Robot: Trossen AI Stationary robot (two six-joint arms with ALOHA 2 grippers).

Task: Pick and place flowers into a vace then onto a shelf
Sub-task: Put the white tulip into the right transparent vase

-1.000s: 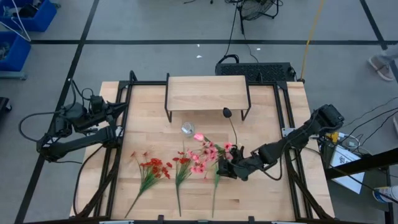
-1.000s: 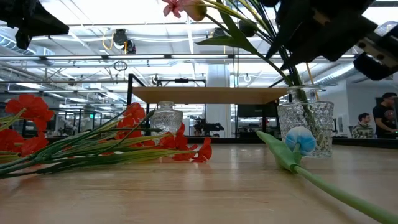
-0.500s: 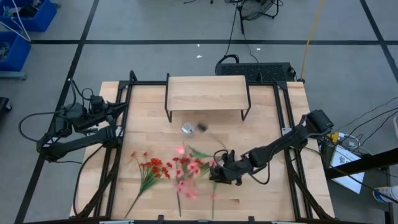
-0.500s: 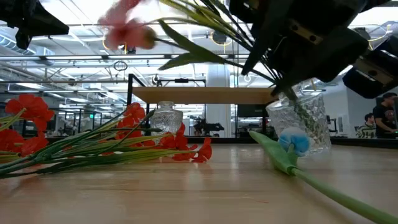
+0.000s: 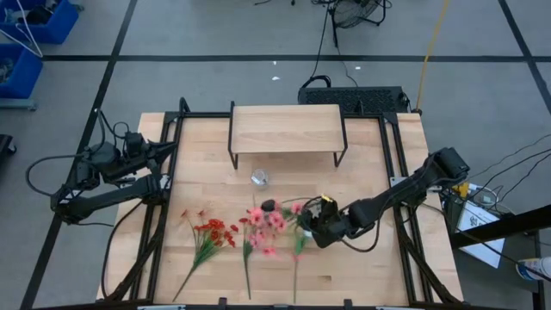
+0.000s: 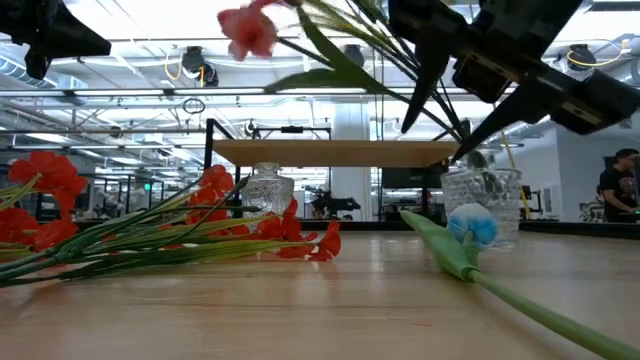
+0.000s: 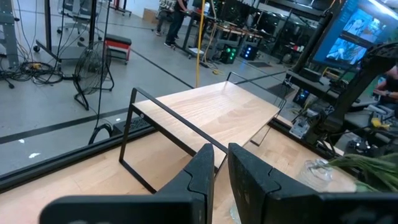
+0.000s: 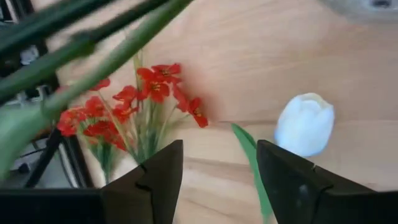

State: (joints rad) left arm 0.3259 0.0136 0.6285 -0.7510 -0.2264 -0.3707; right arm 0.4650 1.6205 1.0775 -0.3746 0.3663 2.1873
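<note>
A cut-glass vase (image 6: 482, 200) stands upright at the table's middle right. Green stems in it lean toward the table's left, carrying pink blossoms (image 5: 267, 220) and a dark bud (image 5: 269, 205). My right gripper (image 8: 219, 155) is open just above the vase mouth, its fingers (image 6: 500, 115) slanting down-left beside the stems. Red sprays (image 5: 215, 232) and a white tulip (image 8: 305, 124) lie flat on the table. The shelf (image 5: 286, 127) stands at the far side. My left gripper (image 7: 221, 162) waits shut above the table's far left. My right gripper has its fingers among the leaning stems (image 6: 440, 100) above the vase mouth, coming from above and slanting toward the table's left. Whether a finger touches a stem or the vase rim, I cannot tell.
A small empty glass (image 5: 259, 178) stands in front of the shelf. Loose stems (image 5: 295, 258) lie on the near half of the table. Black frame rails (image 5: 392, 172) run along both sides. People show in the room beyond.
My right gripper swung toward the table's left and near edge, then came back a little. The vase tipped toward the left and now stands upright again. The flowers in it swung from pointing toward the far edge to leaning left.
</note>
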